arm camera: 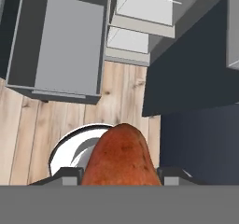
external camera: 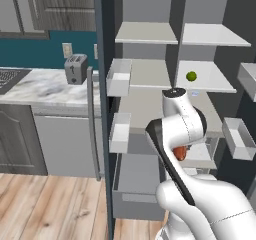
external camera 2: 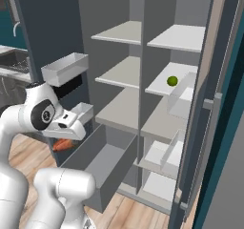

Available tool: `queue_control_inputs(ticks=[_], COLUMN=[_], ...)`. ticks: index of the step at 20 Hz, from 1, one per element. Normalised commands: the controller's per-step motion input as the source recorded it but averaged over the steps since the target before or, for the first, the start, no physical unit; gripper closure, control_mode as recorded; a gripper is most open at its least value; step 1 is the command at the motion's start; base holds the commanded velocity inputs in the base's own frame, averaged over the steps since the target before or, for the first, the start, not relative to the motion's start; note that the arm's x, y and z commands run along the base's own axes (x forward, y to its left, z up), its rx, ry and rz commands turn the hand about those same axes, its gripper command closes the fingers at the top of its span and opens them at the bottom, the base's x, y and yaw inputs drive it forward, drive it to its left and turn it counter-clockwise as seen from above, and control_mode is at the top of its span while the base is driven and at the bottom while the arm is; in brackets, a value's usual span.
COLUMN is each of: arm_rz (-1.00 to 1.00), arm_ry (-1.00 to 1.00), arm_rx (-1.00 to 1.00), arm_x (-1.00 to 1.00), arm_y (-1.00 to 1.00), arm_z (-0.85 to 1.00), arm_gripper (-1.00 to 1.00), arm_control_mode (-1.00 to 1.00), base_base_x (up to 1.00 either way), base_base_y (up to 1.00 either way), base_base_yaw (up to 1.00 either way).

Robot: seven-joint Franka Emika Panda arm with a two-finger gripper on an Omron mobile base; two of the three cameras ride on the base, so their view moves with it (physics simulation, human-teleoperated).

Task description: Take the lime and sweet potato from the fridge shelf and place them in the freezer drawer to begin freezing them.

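The freezer drawer (arm camera: 70,36) is pulled out and its interior is seen bare from above, so the way down into it is unobstructed. Its front panel (external camera: 137,204) and side walls (external camera 2: 116,168) bound the opening. The tool (arm camera: 119,174) is occupied by the sweet potato (arm camera: 122,157), held over the wooden floor (arm camera: 128,87) just outside the drawer's front. Beside the drawer, a dark cabinet wall (arm camera: 196,69) stands close. White door bins (external camera: 119,77) project from the open door (external camera: 102,84) on one side, and another bin (external camera: 239,138) juts in opposite, narrowing the approach. The fridge shelf (external camera: 220,81) carrying the lime (external camera: 191,76) is open at its front edge.
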Motion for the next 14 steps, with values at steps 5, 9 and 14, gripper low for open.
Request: queue_control_inputs(ticks=[5, 9, 14], arm_rz=[0.15, 0.18, 0.19], arm_ry=[0.10, 0.10, 0.09], arm_rx=[0.00, 0.00, 0.06], arm_x=[0.41, 0.62, 0.55], arm_y=[0.00, 0.00, -0.02], arm_z=[-0.86, -0.84, -0.69], arm_gripper=[1.00, 1.00, 1.00], arm_control_mode=[-1.00, -1.00, -1.00], base_base_x=[0.00, 0.00, 0.00], base_base_y=[0.00, 0.00, 0.00], base_base_yaw=[0.00, 0.00, 0.00])
